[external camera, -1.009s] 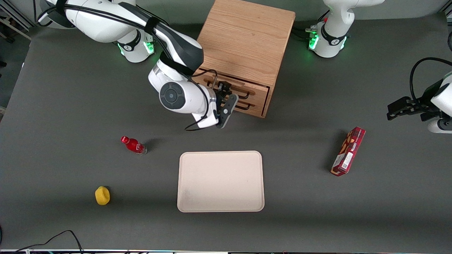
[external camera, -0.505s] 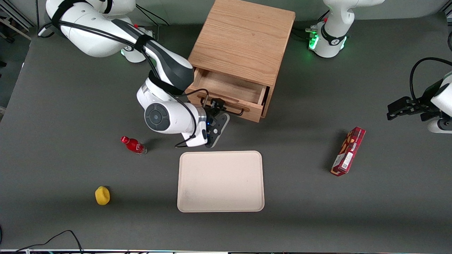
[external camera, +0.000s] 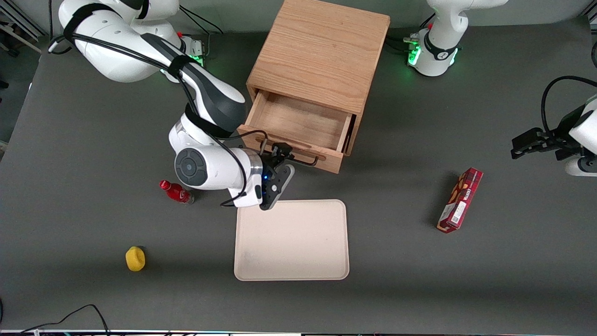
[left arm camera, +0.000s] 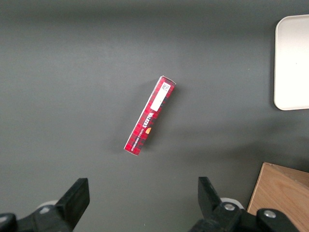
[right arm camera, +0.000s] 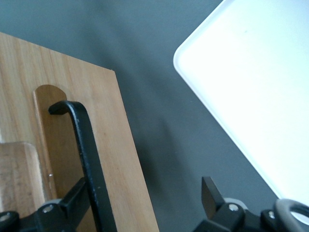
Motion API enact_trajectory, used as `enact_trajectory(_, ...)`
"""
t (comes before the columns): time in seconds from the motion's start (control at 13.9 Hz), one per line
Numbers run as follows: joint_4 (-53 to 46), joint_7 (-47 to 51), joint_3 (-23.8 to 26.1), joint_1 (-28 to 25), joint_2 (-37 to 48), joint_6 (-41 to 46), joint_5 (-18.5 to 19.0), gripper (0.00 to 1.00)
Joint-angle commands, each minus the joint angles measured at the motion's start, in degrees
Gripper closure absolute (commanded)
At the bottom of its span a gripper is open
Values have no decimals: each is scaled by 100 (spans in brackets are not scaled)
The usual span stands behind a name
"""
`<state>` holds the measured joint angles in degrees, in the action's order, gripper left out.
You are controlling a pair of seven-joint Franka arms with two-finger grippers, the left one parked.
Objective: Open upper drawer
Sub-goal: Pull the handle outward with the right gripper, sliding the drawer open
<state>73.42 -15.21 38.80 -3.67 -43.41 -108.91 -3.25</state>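
The upper drawer (external camera: 298, 122) of the oak cabinet (external camera: 322, 51) stands pulled out toward the front camera, its plain wooden tray bare. My right gripper (external camera: 280, 152) is at the drawer's black wire handle (external camera: 305, 159), near the end toward the working arm. In the right wrist view the handle (right arm camera: 87, 154) runs across the drawer front (right arm camera: 120, 145) right against one finger (right arm camera: 75, 198). The other finger (right arm camera: 210, 192) hangs well apart over the grey table. The gripper (right arm camera: 145, 193) is open, and the lower drawer is hidden under the upper one.
A beige tray (external camera: 291, 240) lies just nearer the camera than the gripper. A red bottle (external camera: 176, 192) and a yellow object (external camera: 135, 258) lie toward the working arm's end. A red box (external camera: 460, 199), also in the left wrist view (left arm camera: 149, 116), lies toward the parked arm's end.
The upper drawer has slid from nearly closed to well out of the cabinet. My gripper and arm have moved toward the front camera with the handle.
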Motion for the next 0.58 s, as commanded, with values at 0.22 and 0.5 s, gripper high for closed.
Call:
enact_trajectory(0.22, -618, 62, -180, -90, -317, 142, 228, 0)
enact_trajectory(0.5, -1057, -113, -408, -90, -458, 343, 219, 0)
